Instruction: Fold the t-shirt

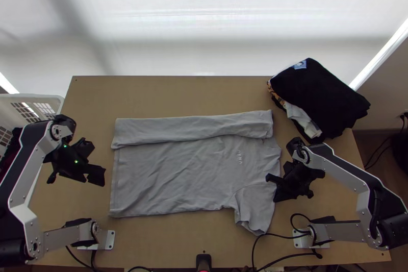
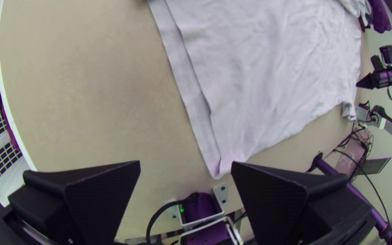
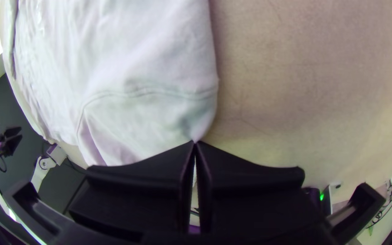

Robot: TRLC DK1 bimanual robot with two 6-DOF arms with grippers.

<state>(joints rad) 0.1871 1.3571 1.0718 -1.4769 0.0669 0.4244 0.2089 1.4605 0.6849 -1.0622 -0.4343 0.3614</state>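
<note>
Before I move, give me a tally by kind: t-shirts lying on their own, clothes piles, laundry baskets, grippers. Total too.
Grey t-shirt, partly folded: 1
Clothes pile, mostly black: 1
White laundry basket: 1
Grippers, left gripper and right gripper: 2
Total: 5

Indoor robot workstation, laboratory-like in character; the pictures do not establish whether the room lies within a home. The left arm [image 1: 31, 170] and right arm [image 1: 336, 167] are mounted by metal brackets [image 1: 109, 240] to a plain wooden table [image 1: 204, 93], with cables [image 1: 285, 257] along its near edge. Domestic elements: a plastic basket [image 1: 30, 99], stacked garments [image 1: 326, 98] and a brown floor [image 1: 364, 144].
</note>
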